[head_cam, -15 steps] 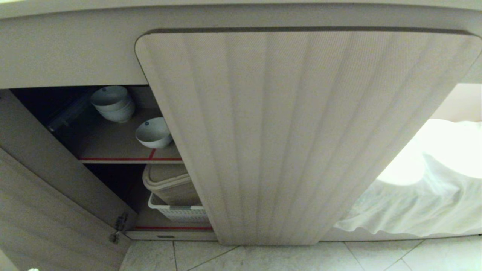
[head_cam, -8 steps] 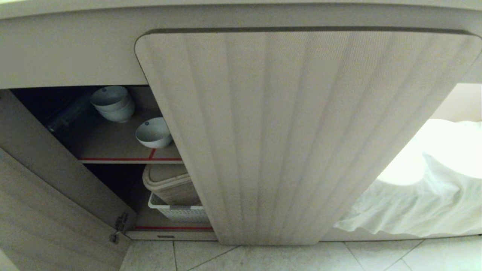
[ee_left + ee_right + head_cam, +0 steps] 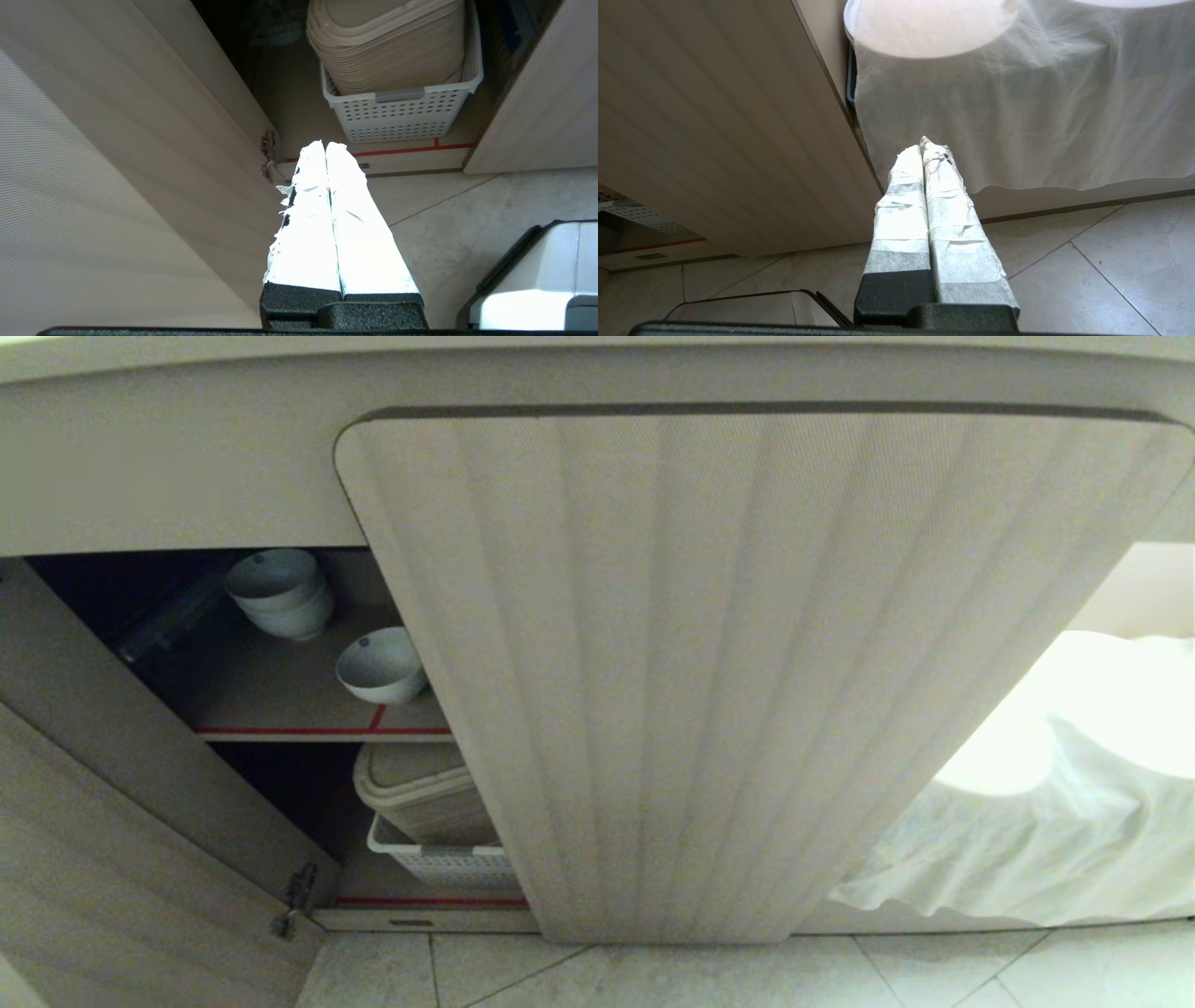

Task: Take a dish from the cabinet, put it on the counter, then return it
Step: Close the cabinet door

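The small white dish (image 3: 381, 665), deep-sided with a dark speck inside its rim, sits on the cabinet's (image 3: 747, 663) red-edged upper shelf (image 3: 280, 709). Low by the floor, the left hand (image 3: 325, 145) points at the basket (image 3: 402, 112), fingers pressed together and empty.

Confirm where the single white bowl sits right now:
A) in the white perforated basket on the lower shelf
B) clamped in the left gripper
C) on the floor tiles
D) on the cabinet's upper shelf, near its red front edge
D: the single white bowl rests on the upper shelf, in front of the stack of bowls; the left gripper is shut with nothing between its fingers.
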